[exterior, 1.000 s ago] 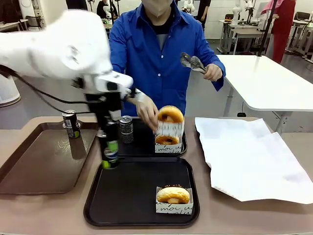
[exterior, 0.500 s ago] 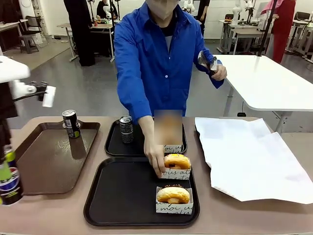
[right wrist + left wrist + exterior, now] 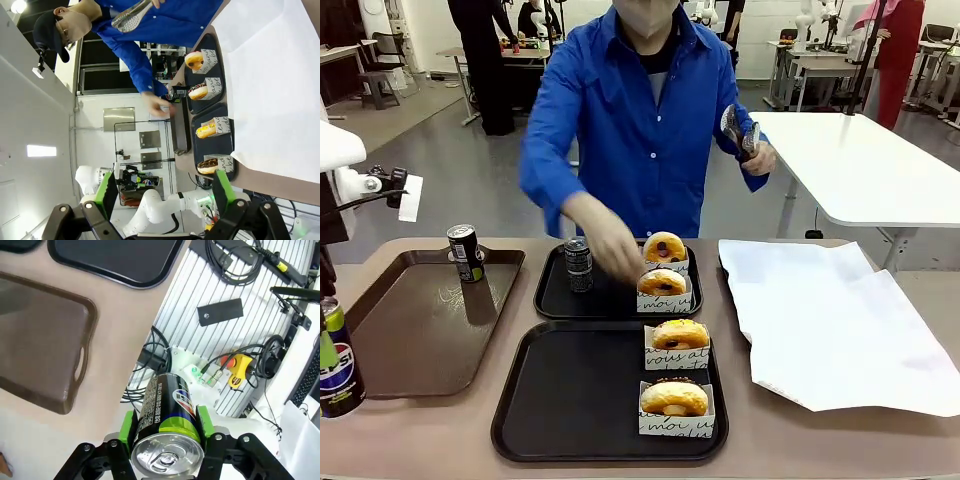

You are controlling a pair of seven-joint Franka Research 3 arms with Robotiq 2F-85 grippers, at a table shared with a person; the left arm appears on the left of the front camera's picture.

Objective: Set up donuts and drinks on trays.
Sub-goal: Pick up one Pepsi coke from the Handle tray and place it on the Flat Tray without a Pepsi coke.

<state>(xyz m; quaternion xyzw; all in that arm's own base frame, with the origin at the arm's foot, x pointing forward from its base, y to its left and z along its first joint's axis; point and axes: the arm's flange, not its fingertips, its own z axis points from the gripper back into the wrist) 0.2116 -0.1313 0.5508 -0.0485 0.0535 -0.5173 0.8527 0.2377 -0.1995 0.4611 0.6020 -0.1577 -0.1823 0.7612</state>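
My left gripper [image 3: 330, 338] is at the table's far left edge, shut on an upright Pepsi can [image 3: 340, 368]; the left wrist view has that can [image 3: 166, 407] clamped between the green pads. The near black tray [image 3: 570, 395] carries a yellow donut [image 3: 680, 334] and a golden-brown donut [image 3: 672, 398] in paper sleeves. On the far black tray [image 3: 616, 297] stand a black can [image 3: 579, 264] and two sleeved donuts [image 3: 663, 247]. A person's blurred hand [image 3: 608, 243] hovers over it. My right gripper [image 3: 165, 194] is open and holds nothing, well above the table.
A long brown tray [image 3: 410, 335] at the left carries another can [image 3: 466, 252]. White paper [image 3: 830, 320] covers the table's right side. The person's other hand holds metal tongs [image 3: 738, 127] up at chest height.
My left arm swung from over the near tray out to the far left with the can. The person set the yellow donut on the near tray and drew the hand back.
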